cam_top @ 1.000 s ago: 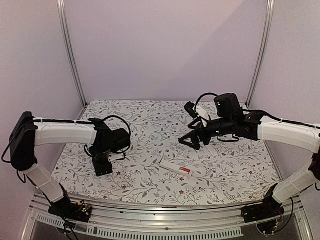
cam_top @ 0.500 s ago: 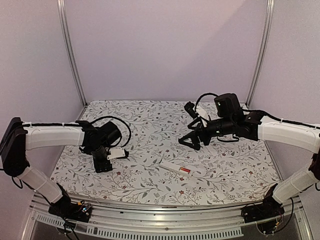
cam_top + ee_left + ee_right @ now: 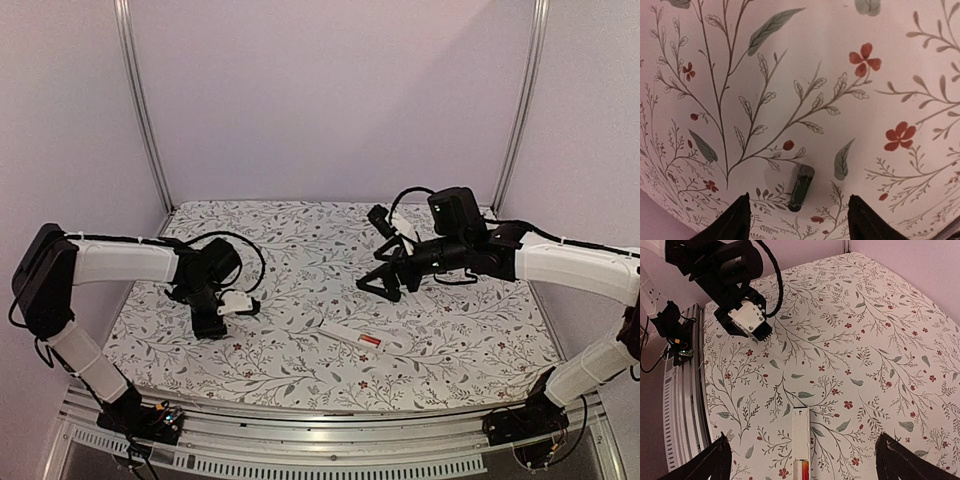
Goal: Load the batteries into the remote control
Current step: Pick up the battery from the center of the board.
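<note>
The left tool (image 3: 798,199) gapes wide around a small dark cylindrical battery (image 3: 801,187) at the lower centre of its wrist view. The right tool (image 3: 378,288) is also wide and empty. The slim white plastic remote control (image 3: 362,340) lies on the floral counter (image 3: 300,250), lower centre.

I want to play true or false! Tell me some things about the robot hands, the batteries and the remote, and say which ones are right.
1. The left gripper is open, and a battery lies on the flowery cloth between its fingers. True.
2. The right gripper is squeezing the remote control. False: it is open and up in the air, holding nothing.
3. A red battery sits inside the remote control. True.
4. The remote control stands up on its end. False: it lies flat on the cloth.
</note>
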Robot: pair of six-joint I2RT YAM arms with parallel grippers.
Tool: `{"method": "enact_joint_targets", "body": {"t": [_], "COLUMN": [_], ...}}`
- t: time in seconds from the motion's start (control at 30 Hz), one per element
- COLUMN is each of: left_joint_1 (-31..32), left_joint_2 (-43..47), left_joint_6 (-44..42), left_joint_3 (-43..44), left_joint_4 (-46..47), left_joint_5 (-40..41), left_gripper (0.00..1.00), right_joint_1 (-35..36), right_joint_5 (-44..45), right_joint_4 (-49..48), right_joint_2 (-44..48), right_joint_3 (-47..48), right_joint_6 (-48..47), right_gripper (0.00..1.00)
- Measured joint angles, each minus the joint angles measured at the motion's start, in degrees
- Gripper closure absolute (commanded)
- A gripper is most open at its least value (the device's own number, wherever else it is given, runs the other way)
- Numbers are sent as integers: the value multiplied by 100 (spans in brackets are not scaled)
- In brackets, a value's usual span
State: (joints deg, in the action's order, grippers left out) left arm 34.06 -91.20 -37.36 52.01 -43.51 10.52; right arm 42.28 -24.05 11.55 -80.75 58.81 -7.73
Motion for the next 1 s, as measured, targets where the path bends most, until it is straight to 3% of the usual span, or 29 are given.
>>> {"method": "enact_joint_targets", "body": {"t": [0.6,0.87,0.93,1.0], "left_joint_1": [-367,-479,-509,-531], "left_joint_2": [-649,-874,-957,-988], "left_joint_6": [-179,-173,-133,-83], "left_joint_3": [299,531,629,669], "left_joint_4": [-103,-345,-404,-413], "left_joint_5": [-459,-717,-745,-741], "left_gripper": [62,83,96,100], "right_joint_1": [0,0,0,0], "right_joint_5": [-122,-153,-153,-153], "right_joint_4": [48,92,96,98], "right_joint_2": [0,0,0,0], "right_joint_3": [0,0,0,0], "right_joint_6": [-2,-4,-7,-7], "right_gripper": [1,1,1,1]}}
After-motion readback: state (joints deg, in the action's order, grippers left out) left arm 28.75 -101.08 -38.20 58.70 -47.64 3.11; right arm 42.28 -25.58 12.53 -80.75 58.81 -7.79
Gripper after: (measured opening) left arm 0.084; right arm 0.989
